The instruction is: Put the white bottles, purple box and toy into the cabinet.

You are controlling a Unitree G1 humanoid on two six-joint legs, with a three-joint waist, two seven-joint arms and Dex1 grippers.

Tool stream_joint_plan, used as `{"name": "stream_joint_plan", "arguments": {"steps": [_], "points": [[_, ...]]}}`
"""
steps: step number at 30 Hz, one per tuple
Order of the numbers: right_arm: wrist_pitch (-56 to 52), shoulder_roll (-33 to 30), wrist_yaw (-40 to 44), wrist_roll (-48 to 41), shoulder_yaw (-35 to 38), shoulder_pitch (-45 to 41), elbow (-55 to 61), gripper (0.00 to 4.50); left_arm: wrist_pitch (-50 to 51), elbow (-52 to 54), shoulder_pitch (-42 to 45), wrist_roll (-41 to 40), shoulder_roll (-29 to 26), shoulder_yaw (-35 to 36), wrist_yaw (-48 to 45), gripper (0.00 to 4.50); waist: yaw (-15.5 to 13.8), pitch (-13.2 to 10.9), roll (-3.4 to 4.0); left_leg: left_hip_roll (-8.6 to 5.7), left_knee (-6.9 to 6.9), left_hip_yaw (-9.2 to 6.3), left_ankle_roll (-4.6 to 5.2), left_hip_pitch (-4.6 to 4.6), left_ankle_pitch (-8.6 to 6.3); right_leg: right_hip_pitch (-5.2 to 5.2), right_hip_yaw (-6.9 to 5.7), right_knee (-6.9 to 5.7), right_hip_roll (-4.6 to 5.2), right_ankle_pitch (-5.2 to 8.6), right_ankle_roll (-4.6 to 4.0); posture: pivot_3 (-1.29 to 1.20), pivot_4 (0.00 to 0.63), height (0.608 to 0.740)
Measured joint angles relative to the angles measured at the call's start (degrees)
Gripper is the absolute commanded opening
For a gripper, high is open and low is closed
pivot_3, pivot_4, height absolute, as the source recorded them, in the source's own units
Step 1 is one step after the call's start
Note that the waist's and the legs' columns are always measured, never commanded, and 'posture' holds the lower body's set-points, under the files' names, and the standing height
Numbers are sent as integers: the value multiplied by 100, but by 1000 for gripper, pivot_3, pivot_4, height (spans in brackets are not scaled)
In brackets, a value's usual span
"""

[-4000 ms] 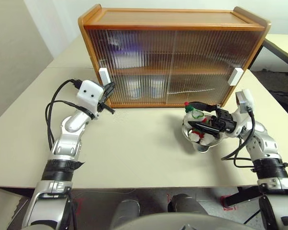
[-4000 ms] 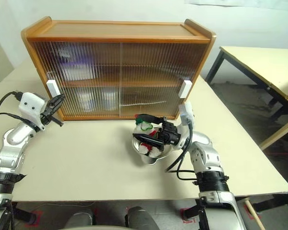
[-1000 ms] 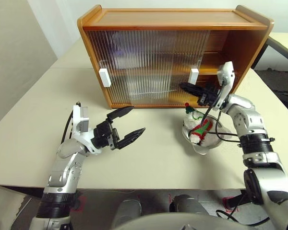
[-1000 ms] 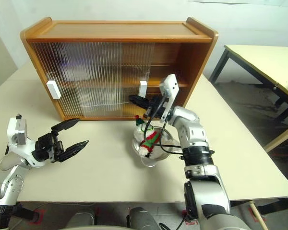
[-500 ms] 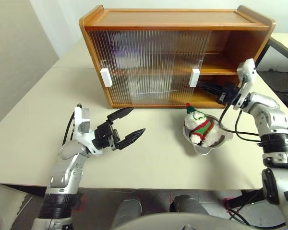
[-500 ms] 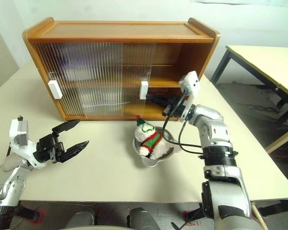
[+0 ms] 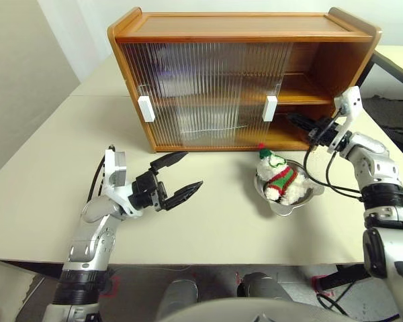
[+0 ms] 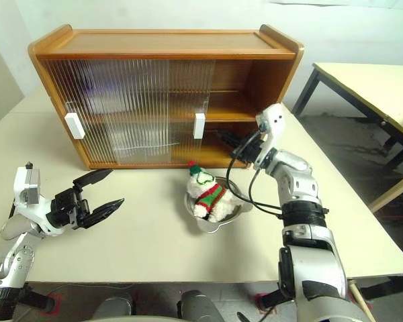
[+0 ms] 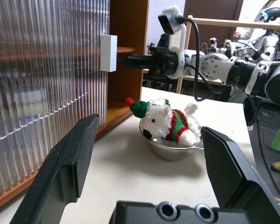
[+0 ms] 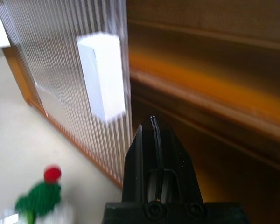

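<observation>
Standing open on its right side, the cabinet [image 7: 242, 74] has its right sliding door [image 7: 242, 94] pushed leftward, so both shelves there are exposed to receive items. The right tool [image 7: 301, 121], its fingers pressed together and holding nothing, sits level just in front of that opening, beside the door's white handle [image 7: 271, 108]; this suits pushing a door rather than grasping. The toy [image 7: 279, 179] lies in a steel bowl [image 7: 307, 197] on the table [image 7: 208, 215], close before the open bay and not yet stored. The left tool [image 7: 174, 178] hangs spread wide and empty over the table, well apart from the toy. Pale shapes behind the ribbed doors cannot be identified.
</observation>
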State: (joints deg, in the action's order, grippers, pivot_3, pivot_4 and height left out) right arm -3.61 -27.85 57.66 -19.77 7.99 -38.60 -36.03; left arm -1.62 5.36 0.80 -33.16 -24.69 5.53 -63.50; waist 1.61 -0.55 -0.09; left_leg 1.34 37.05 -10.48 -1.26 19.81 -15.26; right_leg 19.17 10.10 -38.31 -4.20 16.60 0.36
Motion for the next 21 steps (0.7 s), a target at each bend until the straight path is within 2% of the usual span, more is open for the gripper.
{"name": "stream_joint_plan", "arguments": {"steps": [6,15,21], "points": [[-37,317,-41,29,-155,-187,26,24,3,2,-4,7,-7,-1,30,4500,-5,0,0,0,0,-1,0,2,0,1,0,0,0,1,-1,-34,0,740],[-592,741,-30,-1,-440,-186,839,24,5,14,-55,9,-6,-5,106,4500,2,0,0,1,-6,-1,-1,1,0,8,-1,0,0,3,-8,-25,7,740],[-732,970,-168,4,-482,-210,915,24,5,27,-80,11,6,-27,158,4500,31,0,1,13,-13,7,-2,0,1,19,-3,-1,-2,-4,-21,-22,9,740]]}}
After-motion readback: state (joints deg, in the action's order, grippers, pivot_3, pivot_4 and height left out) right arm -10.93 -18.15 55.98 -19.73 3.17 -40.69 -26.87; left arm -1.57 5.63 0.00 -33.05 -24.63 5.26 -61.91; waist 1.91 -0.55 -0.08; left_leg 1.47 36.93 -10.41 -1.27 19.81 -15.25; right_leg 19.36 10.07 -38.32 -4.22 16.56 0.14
